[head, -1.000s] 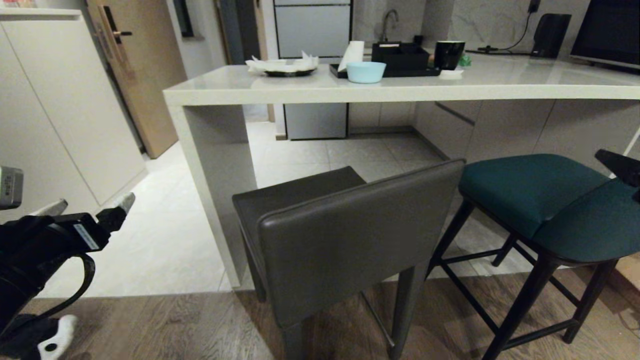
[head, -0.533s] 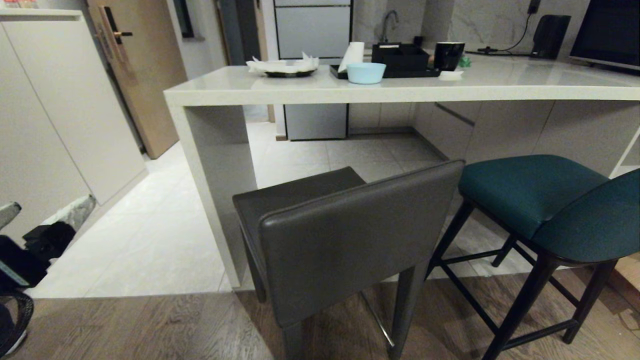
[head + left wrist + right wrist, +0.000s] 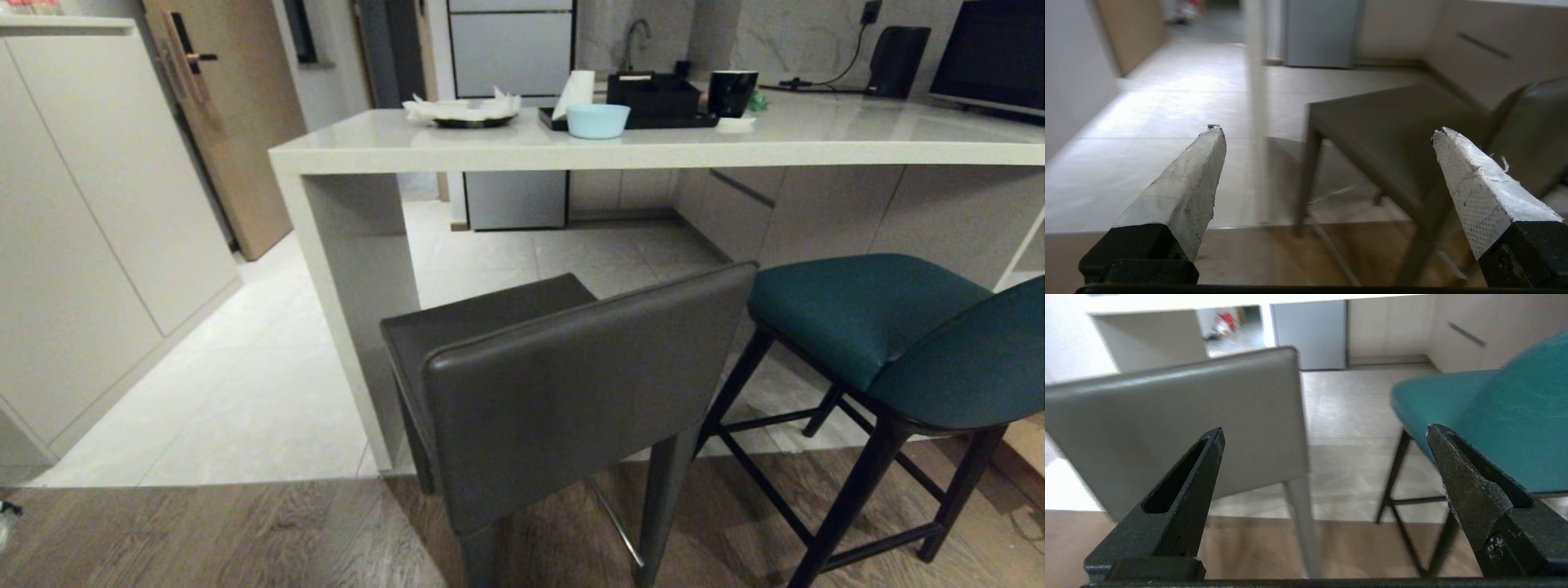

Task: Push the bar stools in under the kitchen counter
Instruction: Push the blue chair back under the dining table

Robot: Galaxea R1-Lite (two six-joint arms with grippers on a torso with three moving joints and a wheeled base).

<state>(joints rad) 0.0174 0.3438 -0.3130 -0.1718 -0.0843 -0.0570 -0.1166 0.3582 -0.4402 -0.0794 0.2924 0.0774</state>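
Two bar stools, a grey leather stool point(image 3: 571, 392) and a teal stool point(image 3: 890, 327), stand side by side before the kitchen worktop point(image 3: 653, 147), backs still clear of its edge. Both the left claw point(image 3: 1327, 134) and right claw point(image 3: 1325, 433) are spread wide, empty, level, facing the stools from short of them

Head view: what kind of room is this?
Most likely a home kitchen: a stone kitchen counter with two bar stools drawn up to it, a faucet behind, and a bowl on top.
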